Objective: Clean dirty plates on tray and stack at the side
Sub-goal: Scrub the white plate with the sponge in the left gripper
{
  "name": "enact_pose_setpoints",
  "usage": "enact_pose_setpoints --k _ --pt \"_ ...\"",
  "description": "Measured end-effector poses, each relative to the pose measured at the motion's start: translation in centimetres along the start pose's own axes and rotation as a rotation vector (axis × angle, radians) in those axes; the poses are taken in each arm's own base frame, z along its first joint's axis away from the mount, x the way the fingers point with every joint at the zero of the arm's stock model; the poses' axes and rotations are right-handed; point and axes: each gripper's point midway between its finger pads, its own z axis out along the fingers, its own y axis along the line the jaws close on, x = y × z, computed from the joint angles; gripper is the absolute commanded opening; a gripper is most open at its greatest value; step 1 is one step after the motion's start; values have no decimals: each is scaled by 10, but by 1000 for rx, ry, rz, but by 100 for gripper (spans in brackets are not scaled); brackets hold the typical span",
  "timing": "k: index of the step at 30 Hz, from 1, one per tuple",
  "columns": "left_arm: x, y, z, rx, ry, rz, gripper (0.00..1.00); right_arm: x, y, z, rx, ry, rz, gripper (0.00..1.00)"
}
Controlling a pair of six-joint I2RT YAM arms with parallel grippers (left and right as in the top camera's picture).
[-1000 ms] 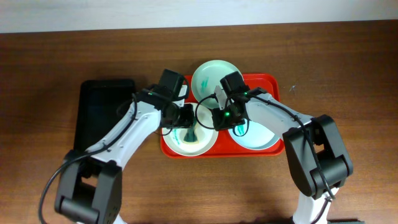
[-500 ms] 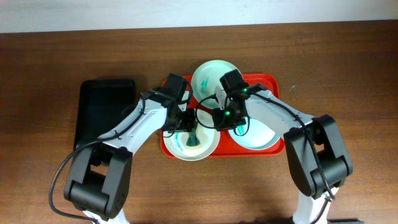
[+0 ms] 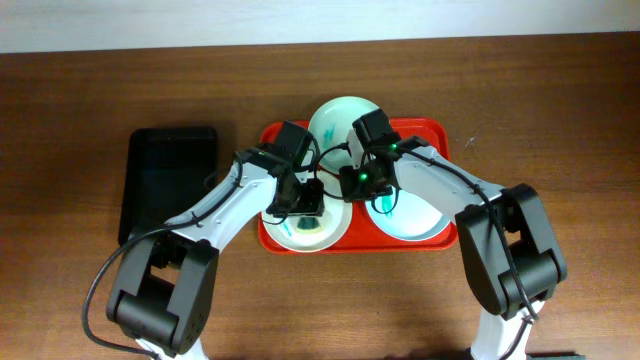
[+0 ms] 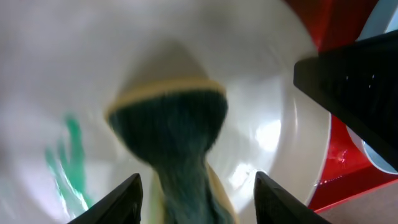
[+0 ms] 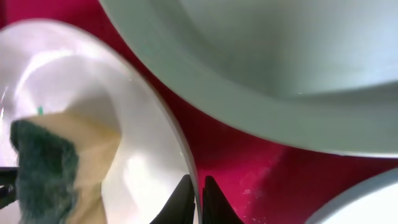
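The red tray [image 3: 440, 133] holds three plates. The white plate [image 3: 322, 234] sits front left with a teal smear [image 4: 69, 155]. The mint green plate [image 3: 335, 120] is at the back and the light blue plate [image 3: 415, 222] at the right. My left gripper [image 3: 305, 205] is over the white plate [image 4: 267, 93], part open around a green-and-yellow sponge [image 4: 180, 137] that lies on the plate. My right gripper [image 5: 199, 199] is shut on the white plate's rim [image 5: 158, 124], with the mint green plate [image 5: 298, 62] just beyond it.
A black tray [image 3: 165, 180] lies on the wooden table left of the red tray. The red tray's floor [image 5: 261, 168] shows between the plates. The two arms are close together over the tray's middle.
My left gripper has opened wider around the sponge on the white plate. My right gripper has stayed on the plate's rim.
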Motion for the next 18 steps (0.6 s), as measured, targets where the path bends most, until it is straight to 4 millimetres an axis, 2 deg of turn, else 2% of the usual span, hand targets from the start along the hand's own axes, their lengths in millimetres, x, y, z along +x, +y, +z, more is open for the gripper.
enact_pose_setpoints --k 5,10,16,18 --pt "2 1 0 -3 8 -2 57 16 -6 0 28 62 26 15" --pt "2 1 0 -3 8 -2 56 16 -7 0 31 62 26 15" --pt "2 1 0 -4 10 -2 46 17 -8 3 29 55 25 14" --pt "3 2 2 -6 15 -4 40 17 -8 3 29 55 24 14"
